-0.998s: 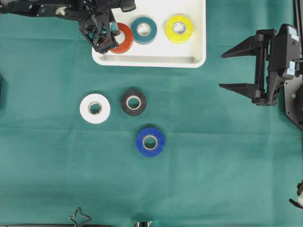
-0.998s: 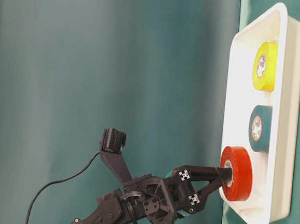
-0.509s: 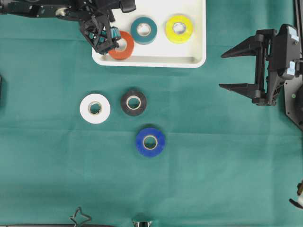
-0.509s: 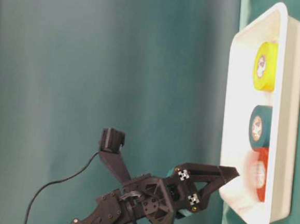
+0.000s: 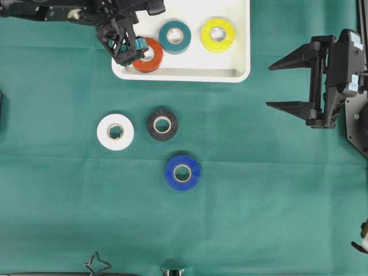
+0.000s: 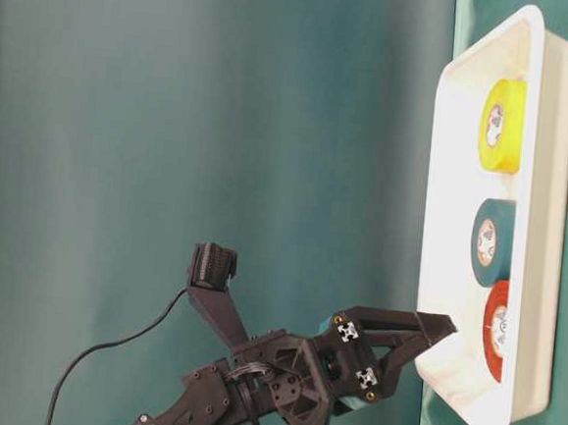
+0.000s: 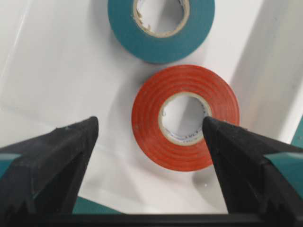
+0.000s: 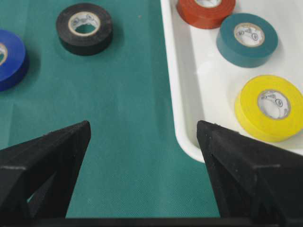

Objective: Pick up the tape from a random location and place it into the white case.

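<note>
We're over the white case [image 5: 190, 73] at the top of the green cloth [image 5: 259, 201], and the left gripper [image 7: 150, 135] hangs above its near-left corner with the jaws spread wide, nothing between them but air. Right below, the red tape [image 7: 185, 117] lies flat on the case floor, free of both fingers (one fingertip overlaps its rim in the wrist view, but the table-level view shows the tips clear of the roll). Just beside it sits the teal tape [image 5: 175, 37], the two rolls touching or very nearly so, and further along the case we've got the yellow tape [image 5: 218, 34], set apart from the teal one.

Out on the cloth, three rolls lie flat: the white tape [image 5: 115, 131] and the black tape [image 5: 162, 124] near each other, and the blue tape [image 5: 183, 172] a little nearer the bottom edge of the overhead view.

Over on the right we see the right gripper [image 5: 286, 81], well clear of the case and of every roll, its jaws standing wide apart and holding nothing. From its wrist camera we look past both fingers at the case's rim, the black roll and a slice of the blue one.
</note>
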`<state>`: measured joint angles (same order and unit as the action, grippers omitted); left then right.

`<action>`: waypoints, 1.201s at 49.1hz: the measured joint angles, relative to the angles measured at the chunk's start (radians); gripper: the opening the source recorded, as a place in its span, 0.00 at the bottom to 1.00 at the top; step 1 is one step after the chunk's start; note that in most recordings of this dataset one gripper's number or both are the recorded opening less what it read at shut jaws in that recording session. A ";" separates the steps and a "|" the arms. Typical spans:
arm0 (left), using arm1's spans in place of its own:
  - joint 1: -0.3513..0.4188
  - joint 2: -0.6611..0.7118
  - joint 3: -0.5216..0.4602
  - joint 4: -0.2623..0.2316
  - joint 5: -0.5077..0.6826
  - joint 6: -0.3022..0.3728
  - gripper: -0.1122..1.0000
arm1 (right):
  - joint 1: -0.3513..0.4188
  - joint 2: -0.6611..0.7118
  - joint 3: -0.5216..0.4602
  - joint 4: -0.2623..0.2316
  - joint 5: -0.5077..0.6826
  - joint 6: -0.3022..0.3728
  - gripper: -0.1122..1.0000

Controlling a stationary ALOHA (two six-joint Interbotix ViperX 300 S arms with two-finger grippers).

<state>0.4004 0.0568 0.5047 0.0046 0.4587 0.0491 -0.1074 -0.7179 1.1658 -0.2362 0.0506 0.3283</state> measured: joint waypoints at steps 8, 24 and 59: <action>-0.002 0.000 0.000 -0.003 0.002 0.000 0.99 | 0.000 0.000 0.000 0.000 0.000 0.000 0.90; -0.038 -0.098 -0.038 -0.005 0.066 0.000 0.99 | 0.002 -0.002 0.000 0.000 0.000 0.000 0.90; -0.202 -0.123 -0.055 -0.006 0.109 -0.011 0.99 | 0.002 0.000 0.000 0.000 0.006 0.002 0.90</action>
<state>0.1979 -0.0660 0.4495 -0.0015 0.5676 0.0383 -0.1058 -0.7179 1.1658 -0.2362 0.0568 0.3298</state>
